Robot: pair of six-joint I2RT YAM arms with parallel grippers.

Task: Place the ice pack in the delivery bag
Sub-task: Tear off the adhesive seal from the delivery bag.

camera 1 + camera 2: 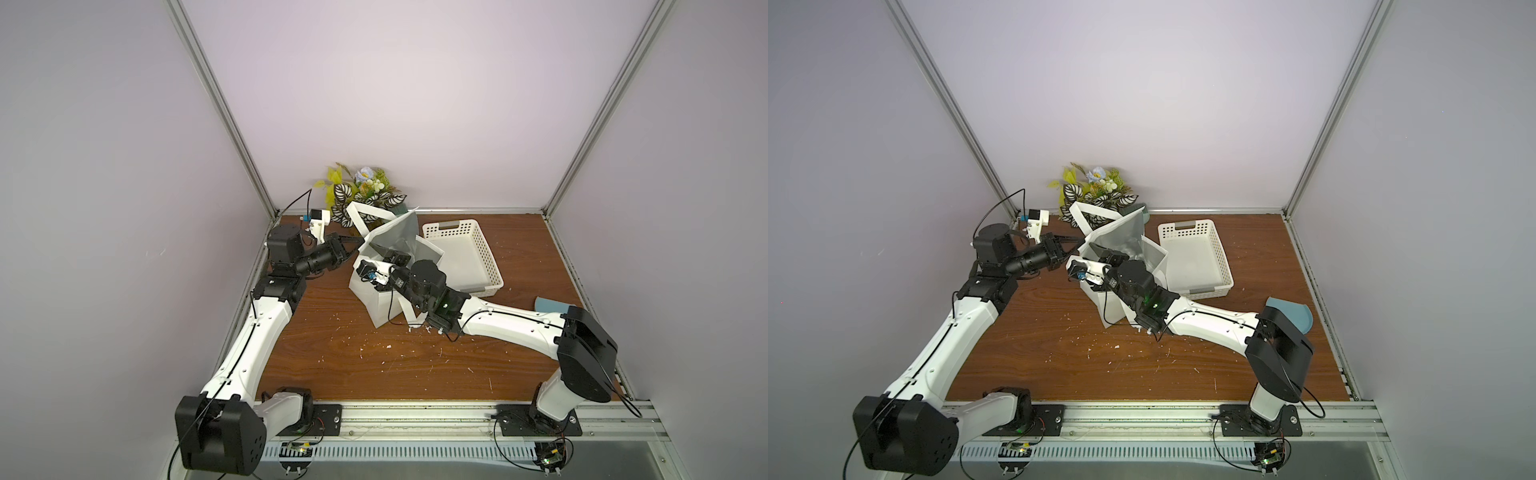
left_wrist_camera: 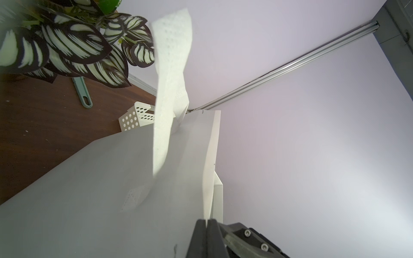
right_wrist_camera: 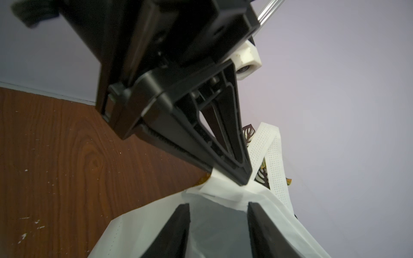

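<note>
The bag [image 1: 376,305] stands open near the middle of the desk [image 1: 353,361], its foil lining showing in both top views. The left hand [image 1: 359,241] reaches the bag from the side away from the basket [image 1: 490,266]. It is closed tight on the bag's upper edge, and the left wrist view shows its fingers [image 2: 201,232] pressed together on that white edge. From the right wrist view the same hand [image 3: 230,178] pinches the rim just beside a strap [image 3: 277,169].

The right hand [image 1: 390,255] is over the bag's mouth, level with the rim. Its two fingers [image 3: 176,225] stand apart, with only grey lining showing between them, so it holds nothing that can be seen.

The ice pack cannot be made out in any view, so I cannot tell whether it lies inside the bag.

The basket sits just beside the bag. The plant [image 1: 361,191] stands behind the bag, at the back wall.
</note>
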